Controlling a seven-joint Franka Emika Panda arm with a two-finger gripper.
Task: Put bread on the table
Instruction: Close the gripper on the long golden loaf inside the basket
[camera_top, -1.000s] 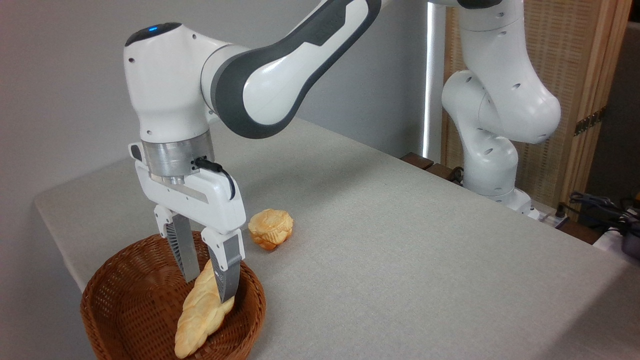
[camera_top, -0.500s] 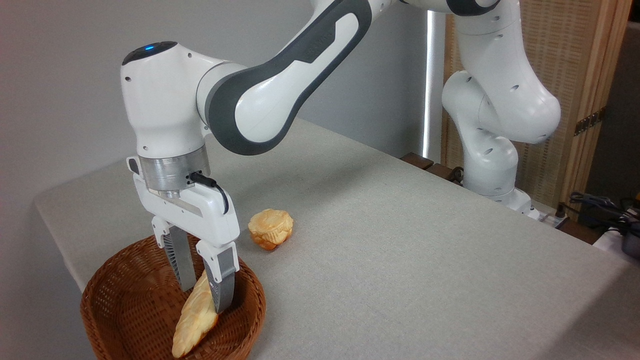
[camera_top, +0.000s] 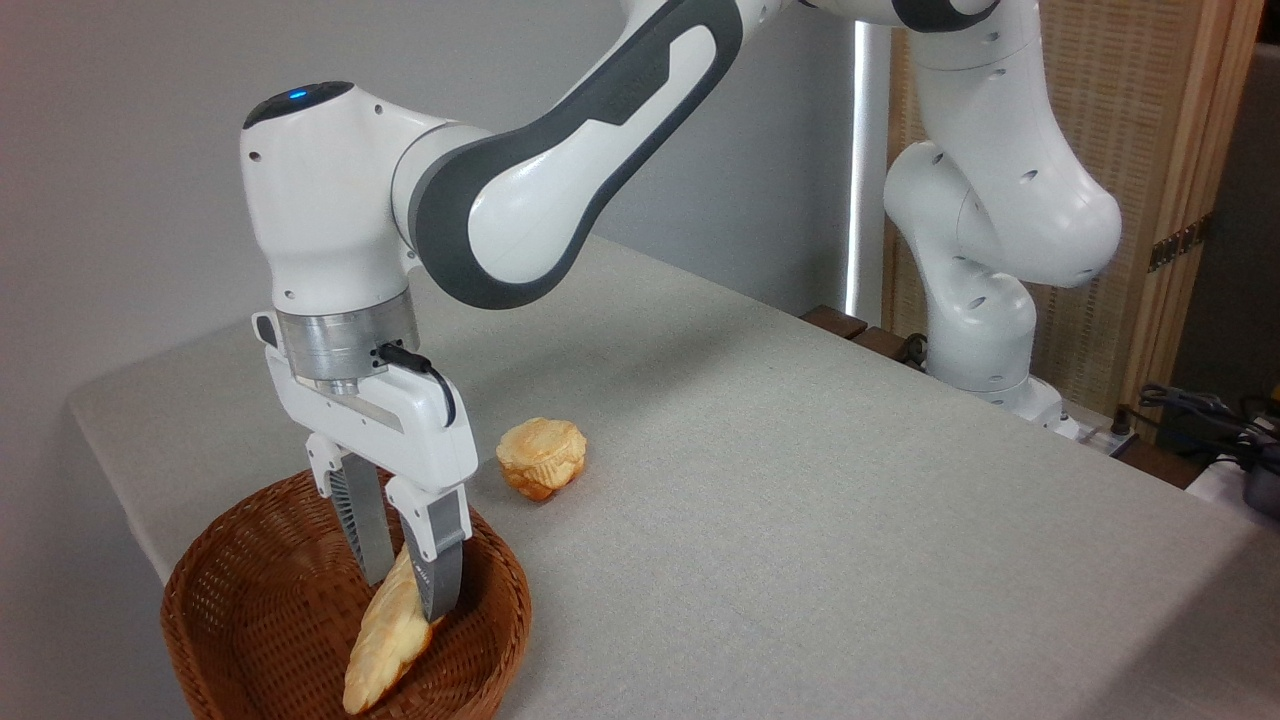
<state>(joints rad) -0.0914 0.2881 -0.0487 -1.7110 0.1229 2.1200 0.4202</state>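
- Down inside the brown basket (camera_top: 250, 600), at the near left corner of the counter (camera_top: 800, 500), the tool (camera_top: 400, 585) reaches in from above.
- Its two grey fingers (camera_top: 440, 560) sit wide apart with the top end of the bread (camera_top: 385, 635) between them, so the tool is not yet clamped on the bread.
- The bread is long and pale gold. It lies tilted, with its top end between the fingers and its low end down by the front rim of the basket.
- The bread still rests in the basket.
- The bread is not out yet. All of it is over the basket, and none of it is over the grey cloth.
- A small round bun (camera_top: 541, 457) sits on the counter just behind the basket, apart from the tool. It is not the one to move.
- So the grab is not done yet, and the lift has not begun.
- What is left, I think: close the fingers on the bread, raise it clear of the rim, carry it over to a bare part of the counter, set it down, and let go.
- The hold will be near one end, so the bread may swing or slip on the way.
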